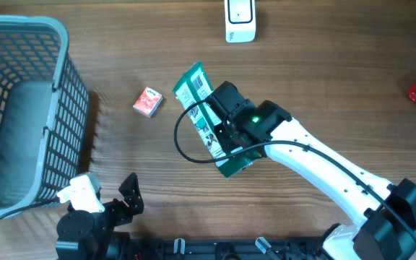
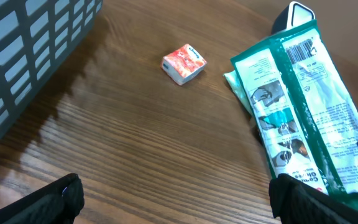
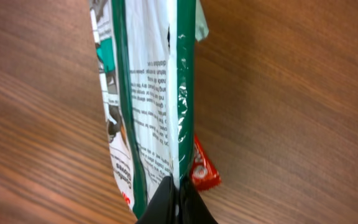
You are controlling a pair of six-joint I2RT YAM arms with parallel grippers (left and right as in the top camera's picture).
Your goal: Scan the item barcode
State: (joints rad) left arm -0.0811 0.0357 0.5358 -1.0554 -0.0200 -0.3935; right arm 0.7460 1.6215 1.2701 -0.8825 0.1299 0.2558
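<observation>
The right jaws are pinched shut on the green and white packet [image 1: 193, 90], gripping only the thin sealed edge along its right side. Its far end sticks out towards the white scanner [image 1: 239, 22] at the far side of the bench [image 1: 323, 65]. The packet is in the middle of the bench, well short of the scanner, and I can't tell whether its far end is clear of the wood. The left jaws stand wide open and empty, raised at the near edge beside the grey basket [image 1: 71, 108].

What worries me is the grip. A hold that small on a slick, floppy seam looks likely to slip, or to let the packet droop or twist as the arm swings. From the left wrist view the barcode [image 2: 300, 50] is at the far end, on the face turned upward. If the packet sags or rolls, I'd guess the code would come to the scanner at a slant, or not at all. The small red box [image 1: 148, 102] sits just beside the packet, so a low sweep could nudge it
</observation>
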